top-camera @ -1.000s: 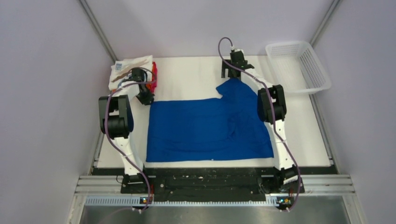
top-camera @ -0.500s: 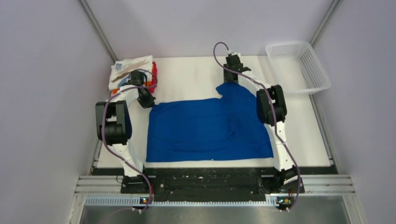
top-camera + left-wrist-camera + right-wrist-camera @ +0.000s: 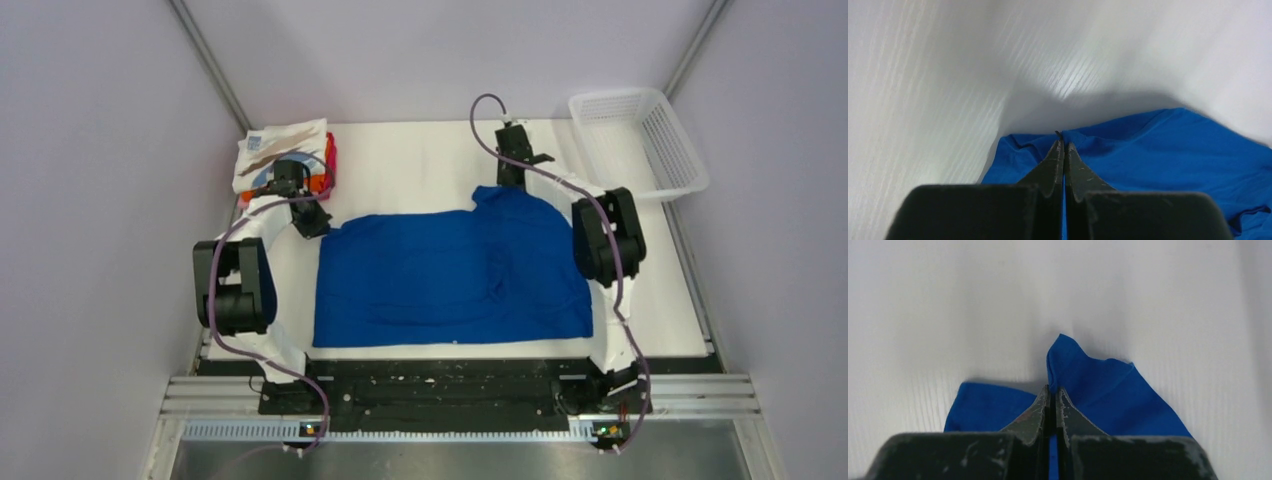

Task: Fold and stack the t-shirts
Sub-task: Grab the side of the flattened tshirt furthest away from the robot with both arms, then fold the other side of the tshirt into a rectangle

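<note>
Blue t-shirt (image 3: 440, 280) lies spread across the middle of the white tabletop (image 3: 420, 155), near hem toward the arm bases, far edge uneven and bunched higher on the right. No print shows on the upper face. Left gripper (image 3: 1063, 146) is at the far-left corner of the cloth, fingers pressed together with a pinch of blue caught at the tips and the fabric rising slightly to meet them. Right gripper (image 3: 1052, 390) is at the far-right corner, likewise closed on cloth; a sliver of blue shows in the slit between the fingers and a pointed flap stands just beyond them. A folded stack (image 3: 278, 148) sits at the far-left corner of the tabletop, white tee on top, orange and magenta edges below, partly hidden by the left arm. A basket (image 3: 672, 150) stands off to the far right. Handling, as judged: light, limp and without stiffness, so the span between the two holds will likely sag and trail. Thin pinches may slip, so a deeper bite through both layers seems safer. Corners are the right holds, since they keep the far edge taut for a straight fold. Creases right of centre may carry over.
</note>
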